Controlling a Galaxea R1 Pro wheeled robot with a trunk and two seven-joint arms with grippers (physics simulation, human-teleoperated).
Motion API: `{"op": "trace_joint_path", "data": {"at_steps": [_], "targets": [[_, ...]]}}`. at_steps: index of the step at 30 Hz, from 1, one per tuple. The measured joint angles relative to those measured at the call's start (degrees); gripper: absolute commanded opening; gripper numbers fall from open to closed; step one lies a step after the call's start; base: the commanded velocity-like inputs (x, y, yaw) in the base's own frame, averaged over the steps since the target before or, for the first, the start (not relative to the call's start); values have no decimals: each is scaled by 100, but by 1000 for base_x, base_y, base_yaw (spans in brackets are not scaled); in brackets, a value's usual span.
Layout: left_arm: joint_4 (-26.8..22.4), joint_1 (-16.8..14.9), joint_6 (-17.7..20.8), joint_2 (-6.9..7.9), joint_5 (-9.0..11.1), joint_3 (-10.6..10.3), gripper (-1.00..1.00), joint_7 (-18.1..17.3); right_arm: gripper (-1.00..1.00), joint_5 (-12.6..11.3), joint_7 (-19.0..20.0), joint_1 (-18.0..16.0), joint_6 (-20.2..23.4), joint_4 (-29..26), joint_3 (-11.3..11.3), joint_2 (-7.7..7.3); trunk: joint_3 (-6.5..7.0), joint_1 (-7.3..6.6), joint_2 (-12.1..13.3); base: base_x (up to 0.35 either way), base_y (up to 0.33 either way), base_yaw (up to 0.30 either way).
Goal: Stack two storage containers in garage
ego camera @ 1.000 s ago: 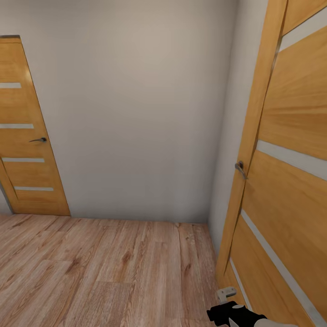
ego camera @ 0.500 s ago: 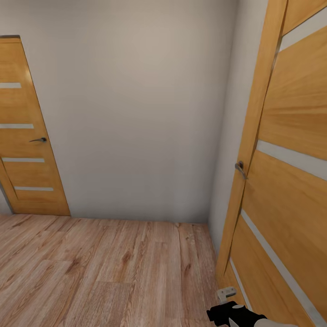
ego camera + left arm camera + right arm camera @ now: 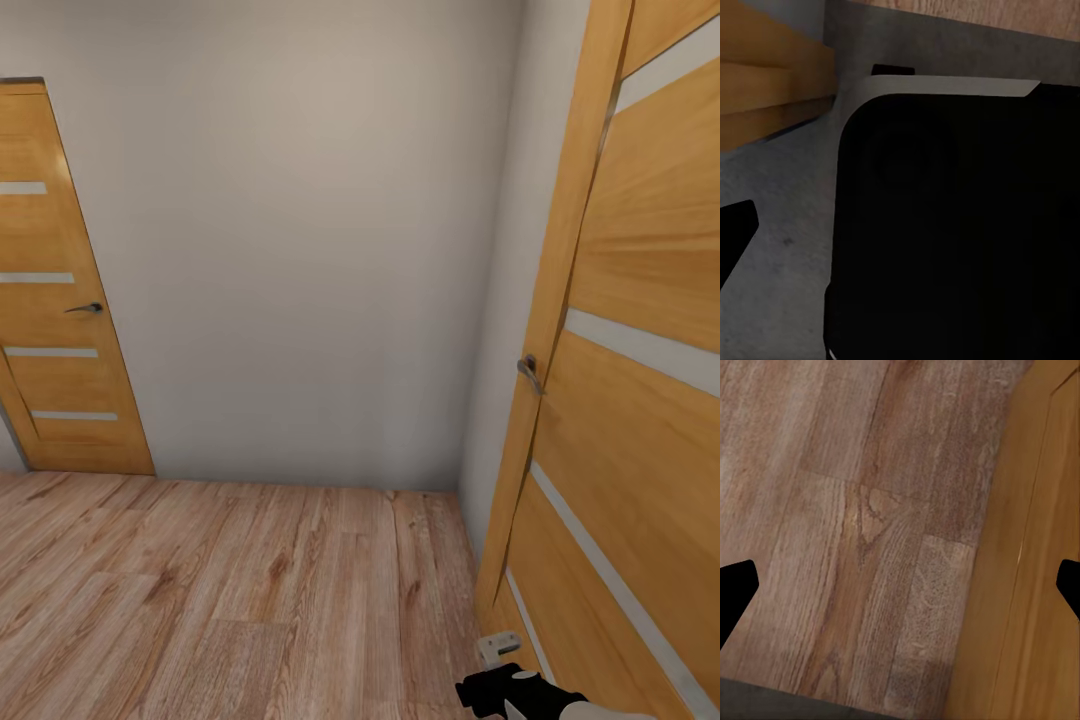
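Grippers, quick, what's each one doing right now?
Left gripper: cannot tell, one fingertip shows.
Right gripper: open, holding nothing, over the wood floor.

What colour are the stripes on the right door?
Pale grey-white stripes on the orange-brown right door, clearest in head view.

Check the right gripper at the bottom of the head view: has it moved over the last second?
No. The right gripper sits at the same spot beside the foot of the near door, as in both earlier pictures.
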Motion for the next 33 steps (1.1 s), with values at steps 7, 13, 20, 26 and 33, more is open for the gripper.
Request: {"op": "trace_joint_path", "data": {"at_steps": [7,13,20,26,33], "targets": [[0,0,0,-3,0,-1,100,-6,100,-4,-51,42,-28,0,0,-40,0,0,0,0,0,0],[1,0,0,1,0,0,100,-2,100,2,-72,619,-64,-1,1,-46,-1,0,0,0,0,0],[1,0,0,2,0,1,100,1,100,2,-86,935,-84,-2,1,-53,0,0,0,0,0,0],[0,0,0,0,0,0,100,-1,100,2,-88,1156,-116,-3,2,-59,0,0,0,0,0,0],[1,0,0,-7,-4,-6,100,0,100,-4,-93,1991,-464,-9,8,-156,0,0,0,0,0,0]]}}
